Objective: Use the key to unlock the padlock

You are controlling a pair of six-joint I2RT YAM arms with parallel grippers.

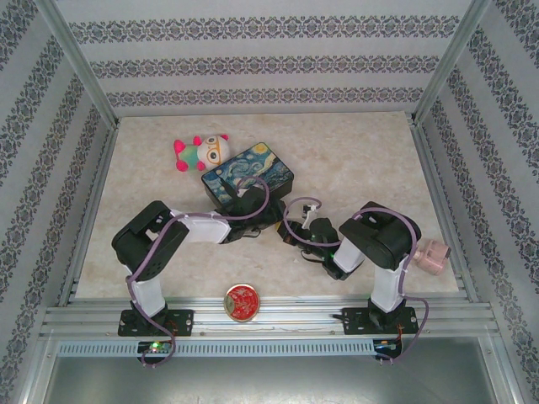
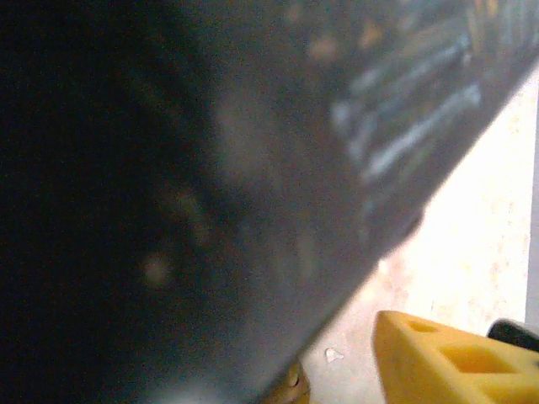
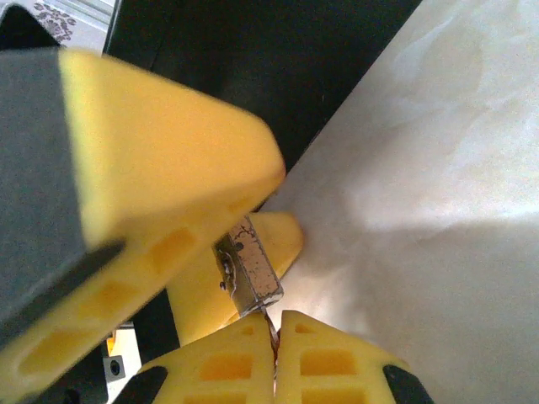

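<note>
Tightly around key (image 3: 270, 331), right gripper (image 3: 274, 360) beneath padlock (image 3: 249, 274).

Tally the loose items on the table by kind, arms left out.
tins: 2 (painted tin, round red tin)
plush toy: 1
padlock: 1
pink object: 1
total: 5
</note>
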